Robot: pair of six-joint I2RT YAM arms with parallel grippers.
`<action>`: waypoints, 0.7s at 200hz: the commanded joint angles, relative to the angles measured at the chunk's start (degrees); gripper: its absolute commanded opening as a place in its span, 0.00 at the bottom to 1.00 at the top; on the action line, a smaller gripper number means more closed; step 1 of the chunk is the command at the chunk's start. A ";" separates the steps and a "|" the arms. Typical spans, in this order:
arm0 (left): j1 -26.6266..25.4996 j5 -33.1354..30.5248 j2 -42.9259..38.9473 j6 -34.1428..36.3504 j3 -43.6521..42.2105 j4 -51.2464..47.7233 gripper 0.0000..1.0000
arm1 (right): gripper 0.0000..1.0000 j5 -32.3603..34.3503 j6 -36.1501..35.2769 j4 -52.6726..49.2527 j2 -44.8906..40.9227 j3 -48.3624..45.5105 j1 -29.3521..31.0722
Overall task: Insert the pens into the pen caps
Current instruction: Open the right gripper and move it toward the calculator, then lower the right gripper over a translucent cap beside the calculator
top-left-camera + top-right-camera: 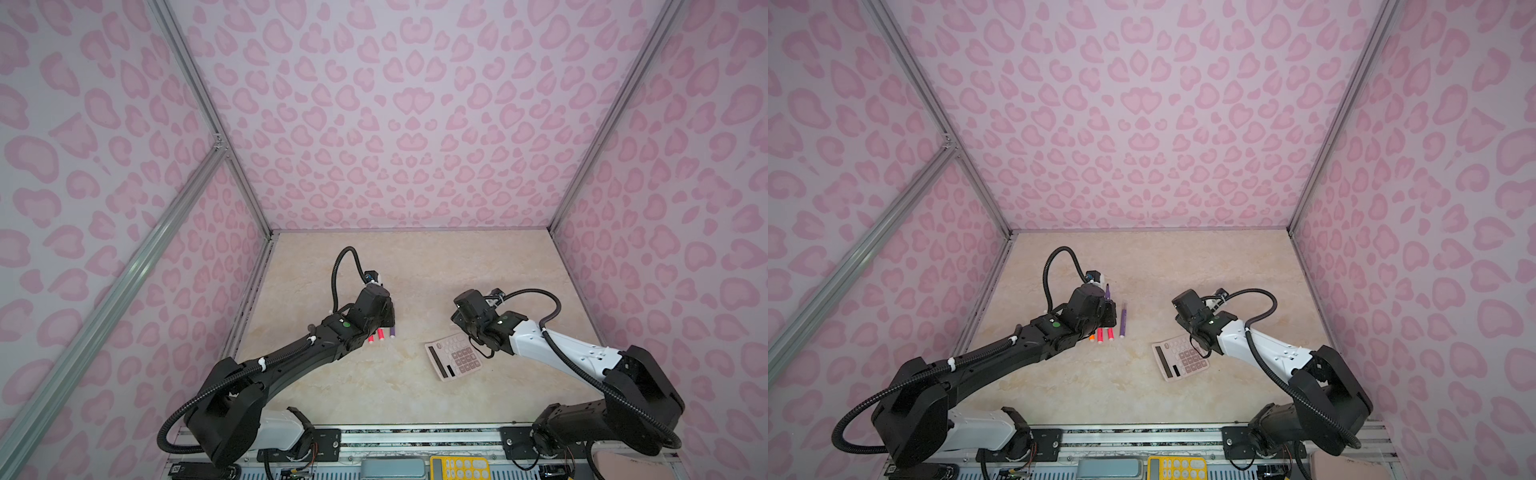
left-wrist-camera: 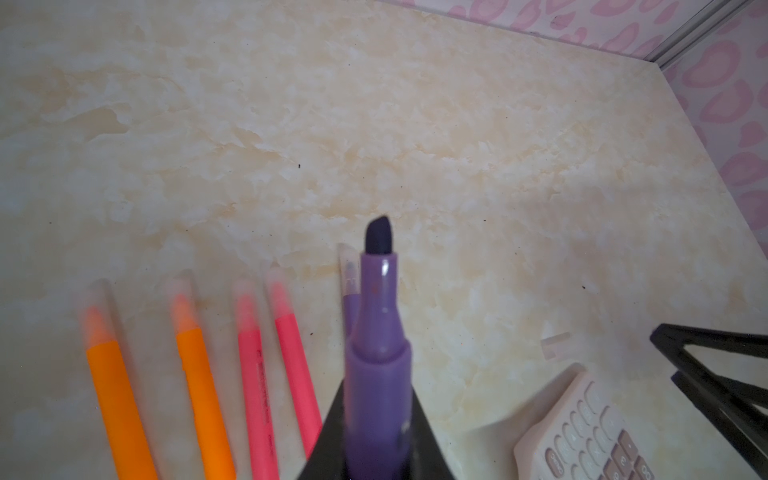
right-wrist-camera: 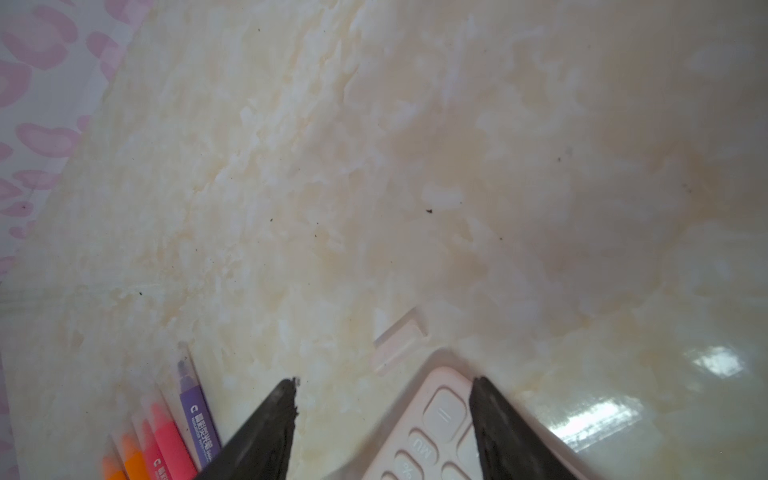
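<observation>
My left gripper is shut on a purple pen with a bare dark tip, seen in a top view as the purple pen sticking up past the wrist. Below it a row of pens lies on the table: two orange, two pink-red and one purple, their tips looking covered by clear caps. One loose clear pen cap lies just beyond the pink calculator's corner, also in the left wrist view as the cap. My right gripper hangs open over that corner, holding nothing.
The pink calculator lies right of centre on the marble tabletop. Pink patterned walls close the table on three sides. A yellow calculator sits on the front rail outside the work area.
</observation>
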 commanded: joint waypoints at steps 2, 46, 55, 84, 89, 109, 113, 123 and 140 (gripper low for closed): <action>0.05 -1.74 -0.44 0.75 0.94 -1.23 0.03 | 0.68 -0.08 2.51 -0.14 2.02 0.23 1.14; 0.01 -2.03 -2.09 0.94 0.56 -1.34 0.03 | 0.67 -0.71 1.20 0.97 6.76 2.30 1.38; 0.05 -2.19 -2.30 1.03 0.44 -1.32 0.03 | 0.66 -0.08 0.87 0.42 7.75 3.35 1.42; 0.02 -2.21 -2.37 1.13 0.50 -1.35 0.03 | 0.64 1.21 -0.42 -0.29 11.20 6.23 1.42; 0.05 -2.18 -2.29 1.13 0.47 -1.31 0.03 | 0.64 1.51 -0.57 -0.87 11.89 6.91 1.42; 0.00 -2.06 -1.77 1.13 0.73 -1.48 0.03 | 0.63 1.74 -1.03 -2.44 14.30 9.29 1.17; 0.00 -2.04 -1.58 1.13 0.77 -1.42 0.03 | 0.63 1.59 -1.04 -2.70 14.77 9.63 1.08; 0.00 -1.97 -1.23 1.09 0.80 -1.48 0.03 | 0.63 1.28 -0.88 -2.95 15.63 10.14 0.90; 0.00 -2.00 -0.64 1.05 1.09 -1.55 0.03 | 0.63 0.95 -0.56 -2.19 16.45 10.07 0.81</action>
